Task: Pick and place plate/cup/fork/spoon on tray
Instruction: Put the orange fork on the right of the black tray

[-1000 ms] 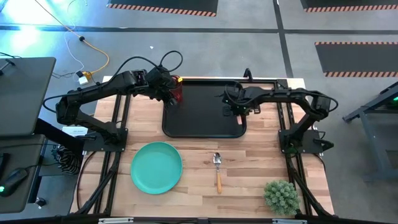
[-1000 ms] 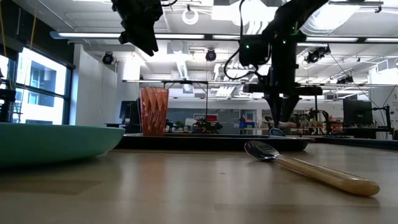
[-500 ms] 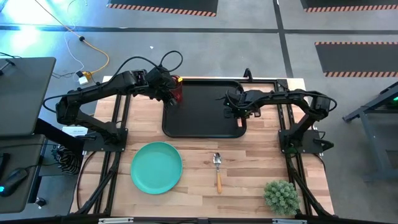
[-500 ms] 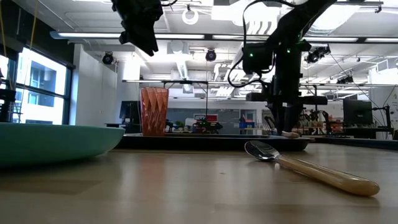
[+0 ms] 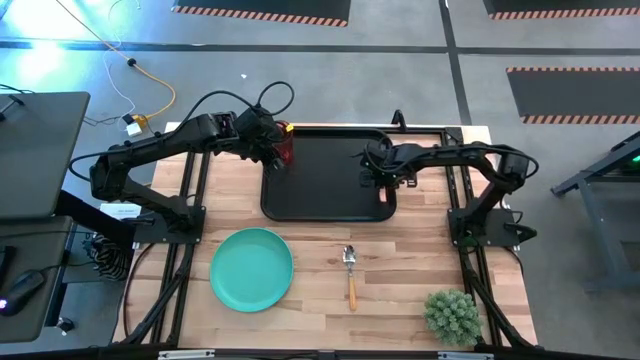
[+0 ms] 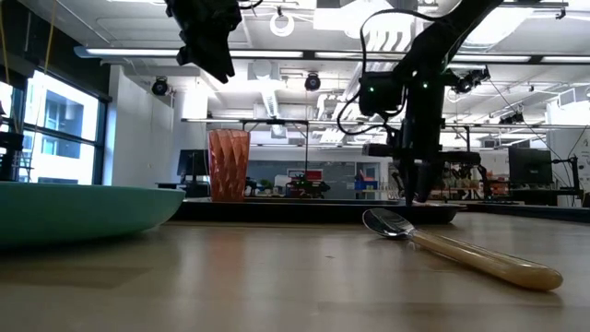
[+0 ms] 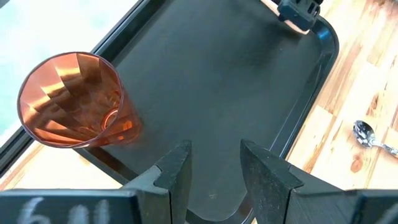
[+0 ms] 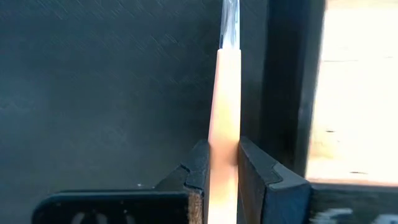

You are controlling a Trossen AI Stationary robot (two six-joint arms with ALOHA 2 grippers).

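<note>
Black and low-rimmed, the tray [image 5: 325, 175] lies at the far middle of the wooden table [image 5: 400, 270]. The right gripper [image 5: 372, 170] is low over the tray's right side, and in the right wrist view its two fingers [image 8: 252, 168] press from both sides on the orange-tan handle of the fork [image 8: 225, 124]. The handle runs along the tray floor close beside the rim, and only the silver neck shows at its far end. So the fork is clamped, low at the tray floor; I cannot tell if it already rests there.

The red cup [image 5: 284, 147] stands upright in the tray's far left corner. The left gripper [image 5: 268, 158] hovers above it with its fingers [image 7: 174, 171] apart and nothing between them.

Two things wait on the bare wood near the front – the turquoise plate [image 5: 251, 268] at the left and the spoon [image 5: 350, 275] to its right, with its bowl toward the tray.

The fork seems light and stiff, and the smooth slim handle may turn between the pads; a hold at the middle of the handle, as now, looks sensible. The spoon should handle the same way – best taken across its handle, not at the shiny bowl. The plate is wide and flat, so I think only its rim gives a grip, and it may tilt when lifted from one edge.
</note>
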